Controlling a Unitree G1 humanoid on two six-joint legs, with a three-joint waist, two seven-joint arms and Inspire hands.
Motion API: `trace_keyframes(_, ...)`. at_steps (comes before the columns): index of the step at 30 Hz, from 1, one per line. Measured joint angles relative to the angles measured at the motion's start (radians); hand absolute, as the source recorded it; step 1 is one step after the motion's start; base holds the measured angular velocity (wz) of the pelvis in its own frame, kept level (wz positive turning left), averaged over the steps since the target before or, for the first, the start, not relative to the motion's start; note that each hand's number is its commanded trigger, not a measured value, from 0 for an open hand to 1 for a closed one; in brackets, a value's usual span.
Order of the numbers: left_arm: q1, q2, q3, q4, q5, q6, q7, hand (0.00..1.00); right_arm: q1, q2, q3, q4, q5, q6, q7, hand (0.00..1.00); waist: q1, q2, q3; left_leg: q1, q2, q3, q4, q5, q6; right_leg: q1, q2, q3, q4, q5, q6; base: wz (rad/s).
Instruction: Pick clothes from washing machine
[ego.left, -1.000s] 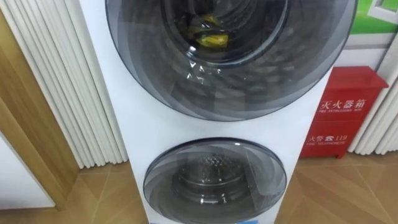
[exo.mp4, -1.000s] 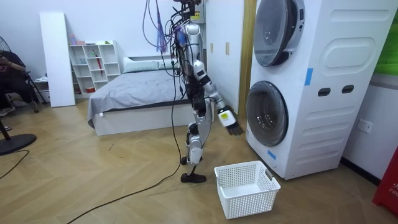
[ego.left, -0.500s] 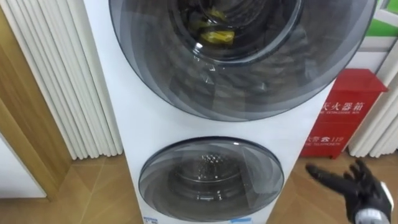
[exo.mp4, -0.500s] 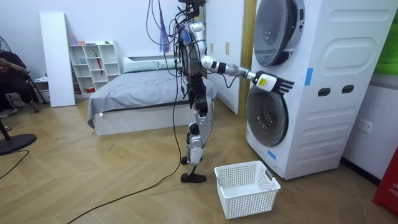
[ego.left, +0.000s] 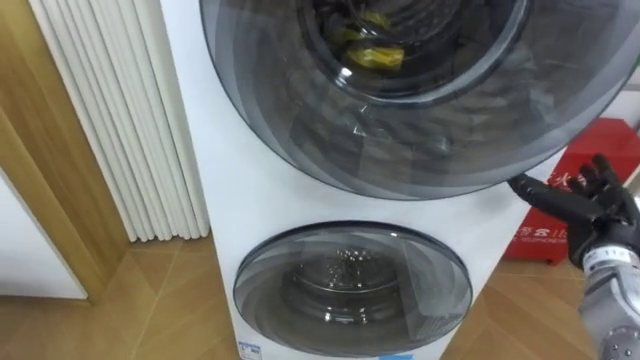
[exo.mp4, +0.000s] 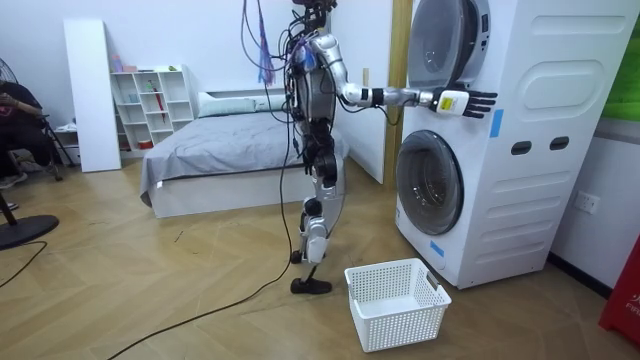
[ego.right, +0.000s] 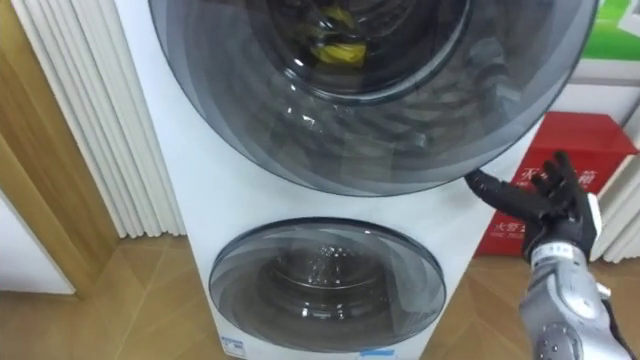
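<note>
Two white washing machines stand stacked before me. The upper machine's round dark glass door (ego.left: 400, 100) is ajar, and yellow clothes (ego.left: 372, 52) show through it inside the drum. My right hand (ego.left: 590, 205) is raised at the right rim of that door, open with fingers straight, thumb pointing toward the door's edge. In the room view I stand upright in front of the stack with my right hand (exo.mp4: 468, 101) stretched out to the upper door. The lower machine's door (ego.left: 350, 290) is closed, its drum looking bare.
A white laundry basket (exo.mp4: 395, 300) sits on the wooden floor in front of the machines, beside my feet. A red cabinet (ego.right: 590, 140) stands right of the stack, white slatted panels (ego.left: 120, 130) left of it. A bed (exo.mp4: 220, 150) lies behind me.
My right arm swung up from low beside my legs to the upper door's right rim. The eye view shifted slightly as my head moved.
</note>
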Motion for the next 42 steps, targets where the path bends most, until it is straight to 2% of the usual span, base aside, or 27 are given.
trace_keyframes(1, -0.002, 0.000, -0.001, 0.000, 0.006, 0.008, 0.000, 0.00, -0.002, -0.006, 0.000, 0.000, 0.000, 0.003, -0.003, 0.00, 0.003, -0.001, 0.0002, 0.005, 0.001, -0.007, -0.004, 0.002, 0.000, -0.009, 0.001, 0.000, 0.012, 0.000, 0.000, -0.05)
trace_keyframes(2, -0.002, 0.002, -0.001, 0.002, 0.008, 0.010, 0.000, 0.00, -0.005, -0.007, 0.000, 0.000, -0.008, 0.008, -0.009, 0.00, 0.007, -0.001, 0.0005, 0.015, 0.005, -0.046, -0.011, 0.011, 0.001, -0.025, 0.002, -0.001, 0.054, 0.000, 0.000, -0.22)
trace_keyframes(3, -0.009, 0.008, -0.007, 0.002, 0.017, 0.014, 0.000, 0.00, -0.007, -0.007, 0.004, -0.002, -0.022, 0.024, -0.010, 0.00, 0.011, 0.004, 0.0038, 0.034, 0.026, -0.130, -0.026, 0.024, 0.003, -0.073, 0.012, 0.010, 0.133, -0.025, 0.001, -0.34)
trace_keyframes(4, -0.010, 0.017, -0.009, 0.002, 0.024, 0.013, 0.000, 0.00, -0.010, -0.007, 0.007, -0.007, -0.032, 0.032, -0.010, 0.00, 0.017, 0.004, 0.0040, 0.035, 0.037, -0.174, -0.025, 0.024, 0.002, -0.100, 0.033, 0.045, 0.120, -0.033, -0.008, -0.69)
trace_keyframes(5, -0.009, 0.029, 0.010, 0.006, 0.056, 0.012, -0.001, 0.00, -0.033, -0.008, 0.031, -0.021, -0.050, 0.042, -0.009, 0.00, 0.028, -0.010, 0.0002, 0.018, 0.047, -0.204, -0.021, 0.019, -0.008, -0.153, 0.059, 0.093, 0.005, 0.027, -0.047, -0.35)
trace_keyframes(6, -0.006, 0.031, 0.025, 0.022, 0.083, 0.016, 0.000, 0.00, -0.043, -0.015, 0.041, -0.047, -0.060, 0.044, -0.016, 0.00, -0.001, -0.002, 0.0023, 0.001, 0.068, -0.194, -0.017, 0.007, -0.049, -0.150, 0.067, 0.029, 0.011, 0.096, -0.069, -0.11)
trace_keyframes(7, -0.008, 0.032, 0.026, 0.023, 0.088, 0.019, 0.000, 0.00, -0.046, -0.022, 0.040, -0.057, -0.064, 0.042, -0.027, 0.00, -0.012, -0.002, 0.0024, 0.000, 0.072, -0.163, -0.021, 0.006, -0.054, -0.146, 0.065, 0.006, 0.012, 0.096, -0.070, 0.51)
trace_keyframes(8, -0.011, 0.032, 0.015, 0.023, 0.087, 0.026, -0.003, 0.00, -0.064, -0.036, 0.041, -0.055, -0.079, 0.040, -0.041, 0.00, -0.029, -0.002, 0.0026, 0.000, 0.077, -0.092, -0.022, 0.006, -0.062, -0.128, 0.063, 0.002, 0.012, 0.096, -0.070, 0.52)
trace_keyframes(9, -0.017, 0.032, 0.002, 0.021, 0.091, 0.029, -0.004, 0.00, -0.068, -0.056, 0.037, -0.054, -0.092, 0.040, -0.056, 0.00, -0.031, -0.012, 0.0090, -0.008, 0.078, -0.030, -0.042, 0.019, -0.054, -0.116, 0.061, 0.017, 0.012, 0.096, -0.070, 0.47)
trace_keyframes(10, -0.020, 0.033, -0.002, 0.020, 0.095, 0.028, -0.004, 0.00, -0.068, -0.063, 0.037, -0.052, -0.101, 0.042, -0.063, 0.00, -0.029, -0.007, 0.0062, -0.011, 0.078, 0.000, -0.042, 0.030, -0.038, -0.112, 0.060, 0.032, 0.012, 0.095, -0.068, 0.22)
trace_keyframes(11, -0.018, 0.033, -0.003, 0.017, 0.096, 0.035, -0.003, 0.00, -0.068, -0.073, 0.040, -0.051, -0.112, 0.055, -0.063, 0.00, -0.024, -0.017, 0.0041, -0.010, 0.074, 0.008, -0.037, 0.038, -0.036, -0.117, 0.058, 0.048, 0.013, 0.092, -0.063, -0.07)
trace_keyframes(12, -0.019, 0.034, -0.003, 0.017, 0.097, 0.047, -0.002, 0.00, -0.073, -0.075, 0.040, -0.052, -0.113, 0.064, -0.054, 0.00, -0.019, -0.025, 0.0046, -0.012, 0.067, 0.011, -0.032, 0.038, -0.035, -0.124, 0.057, 0.053, 0.011, 0.089, -0.058, -0.18)
trace_keyframes(15, -0.015, 0.034, -0.003, 0.011, 0.118, 0.066, -0.002, 0.00, -0.074, -0.077, 0.040, -0.059, -0.119, 0.076, -0.051, 0.00, -0.008, -0.028, 0.0022, -0.021, 0.056, 0.011, -0.029, 0.038, -0.035, -0.133, 0.058, 0.040, 0.011, 0.089, -0.058, -0.12)
trace_keyframes(19, -0.016, 0.035, -0.002, -0.003, 0.121, 0.066, -0.002, 0.00, -0.075, -0.078, 0.040, -0.069, -0.136, 0.082, -0.051, 0.00, -0.004, -0.023, -0.0006, -0.034, 0.053, 0.012, -0.018, 0.038, -0.035, -0.138, 0.053, 0.037, 0.012, 0.086, -0.054, 0.00)
trace_keyframes(21, -0.019, 0.035, -0.003, -0.009, 0.121, 0.065, -0.002, 0.00, -0.075, -0.078, 0.041, -0.092, -0.155, 0.099, -0.051, 0.00, -0.004, -0.022, -0.0009, -0.042, 0.050, 0.015, -0.014, 0.038, -0.035, -0.141, 0.050, 0.031, 0.012, 0.076, -0.059, 0.00)
trace_keyframes(25, -0.020, 0.035, -0.002, -0.009, 0.121, 0.065, -0.003, 0.00, -0.074, -0.078, 0.042, -0.093, -0.158, 0.101, -0.051, 0.00, -0.004, -0.018, -0.0040, -0.044, 0.051, 0.017, -0.008, 0.038, -0.036, -0.141, 0.048, 0.029, 0.015, 0.071, -0.062, 0.00)
trace_keyframes(28, -0.021, 0.035, -0.002, -0.010, 0.120, 0.065, -0.003, 0.00, -0.074, -0.079, 0.042, -0.127, -0.194, 0.128, -0.056, 0.00, -0.005, -0.014, -0.0068, -0.045, 0.051, 0.019, -0.003, 0.038, -0.036, -0.141, 0.049, 0.030, 0.016, 0.070, -0.062, 0.00)
trace_keyframes(33, -0.024, 0.035, -0.002, -0.010, 0.120, 0.065, -0.002, 0.00, -0.074, -0.092, 0.041, -0.152, -0.209, 0.152, -0.066, 0.00, -0.008, -0.016, -0.0080, -0.045, 0.051, 0.021, -0.004, 0.038, -0.036, -0.141, 0.052, 0.028, 0.016, 0.070, -0.062, 0.00)
trace_keyframes(42, -0.006, 0.035, -0.002, -0.011, 0.115, 0.052, 0.001, 0.00, -0.060, -0.092, 0.041, -0.196, -0.252, 0.164, -0.051, 0.00, -0.030, -0.019, -0.0079, -0.024, 0.054, 0.035, -0.018, 0.038, -0.036, -0.128, 0.048, 0.028, 0.018, 0.070, -0.062, -0.02)
